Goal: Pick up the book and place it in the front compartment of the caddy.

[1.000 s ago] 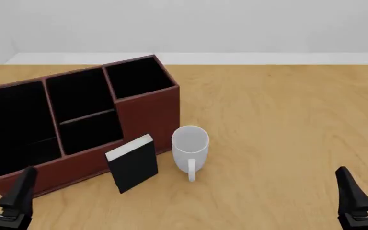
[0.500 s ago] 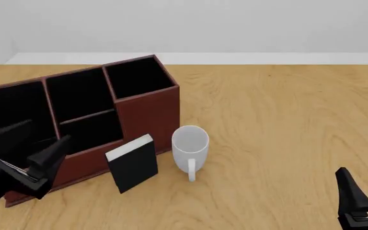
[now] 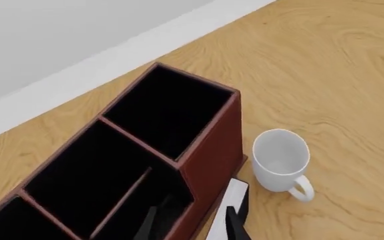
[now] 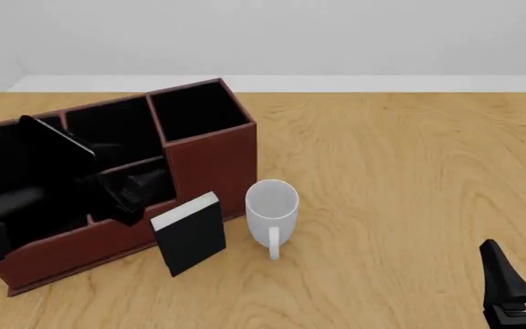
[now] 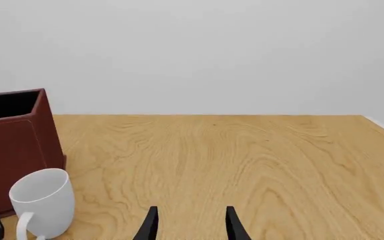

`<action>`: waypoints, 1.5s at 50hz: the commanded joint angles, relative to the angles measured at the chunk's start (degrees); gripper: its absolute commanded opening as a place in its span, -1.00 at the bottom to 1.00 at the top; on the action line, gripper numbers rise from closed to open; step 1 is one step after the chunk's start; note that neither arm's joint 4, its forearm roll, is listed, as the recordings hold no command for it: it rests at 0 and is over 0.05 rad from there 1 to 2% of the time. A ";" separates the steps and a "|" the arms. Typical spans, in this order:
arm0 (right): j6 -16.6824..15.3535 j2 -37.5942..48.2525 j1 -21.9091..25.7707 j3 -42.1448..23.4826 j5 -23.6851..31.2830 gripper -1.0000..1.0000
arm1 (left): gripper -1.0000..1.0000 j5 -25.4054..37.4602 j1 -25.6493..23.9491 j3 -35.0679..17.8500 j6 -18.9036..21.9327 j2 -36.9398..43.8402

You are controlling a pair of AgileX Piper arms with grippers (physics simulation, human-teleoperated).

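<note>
The black book (image 4: 190, 234) with white page edges stands upright on the table against the caddy's low front wall, beside the white mug (image 4: 271, 209). The dark red-brown caddy (image 4: 210, 161) fills the left of the front view. My left gripper (image 4: 138, 188) hovers over the caddy's middle compartments, just behind and left of the book; in its wrist view the left gripper (image 3: 192, 227) is open above the caddy wall (image 3: 209, 150), with the book (image 3: 231, 202) just past one fingertip. My right gripper (image 4: 522, 288) is open and empty at the near right, far from the book.
The mug (image 3: 282, 160) stands handle-forward just right of the book, close to the caddy's tall right compartment. In the right wrist view the mug (image 5: 42, 200) and caddy (image 5: 15, 145) lie far to one side of the right gripper (image 5: 192, 225). Bare wooden table (image 4: 409, 178) spreads to the right.
My left arm has risen from the near left corner and swung forward and right, now over the caddy near the book. The right arm, book and mug have not moved.
</note>
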 commanded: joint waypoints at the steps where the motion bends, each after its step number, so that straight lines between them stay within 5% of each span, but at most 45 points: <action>1: 0.04 -0.03 0.00 0.03 0.03 1.00 | 1.00 -3.32 0.57 -0.58 1.95 9.04; 51: -0.01 -0.01 0.01 -0.04 0.05 1.00 | 1.00 -3.68 -7.32 4.62 0.54 10.05; 75: -0.01 -0.03 0.01 -0.08 0.12 1.00 | 1.00 -6.96 -7.09 5.65 0.78 14.79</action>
